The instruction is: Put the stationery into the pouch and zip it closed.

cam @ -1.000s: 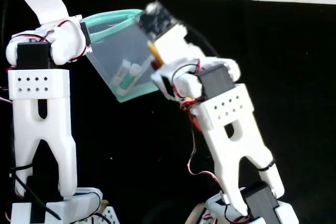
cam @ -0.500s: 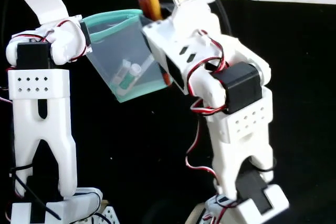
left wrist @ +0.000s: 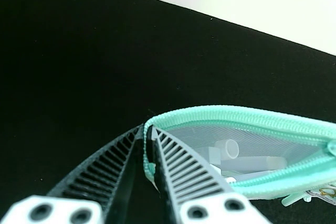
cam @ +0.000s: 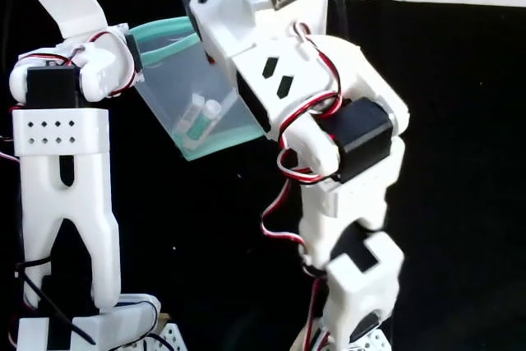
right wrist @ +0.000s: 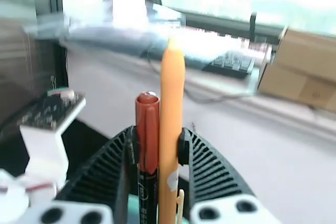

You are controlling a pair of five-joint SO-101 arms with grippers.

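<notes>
With the left claw (left wrist: 147, 139) we are pinching the pouch (cam: 182, 80) by its zip edge, mouth gaping upper left of centre in the high view. With the right claw (right wrist: 157, 145) we are clamping a pen (right wrist: 147, 124) and pencil (right wrist: 171, 93) together, long axes along the fingers, at top centre just right of that mouth.

High view: fixed, off the arms, looks down on the black table (cam: 460, 121) from close in; both arms crowd it. Left wrist view: sits behind the left gripper (left wrist: 148, 145), faces out along the jaws, very near the pouch (left wrist: 252, 124) rim pinched at their tips, pale wall (left wrist: 262, 3) far beyond. Right wrist view: behind the right gripper (right wrist: 157, 150), tilted up past the pens (right wrist: 171, 103) clamped between the jaws, cardboard box (right wrist: 304, 66) beyond the tips. High and left wrist views share the pouch mouth.
</notes>
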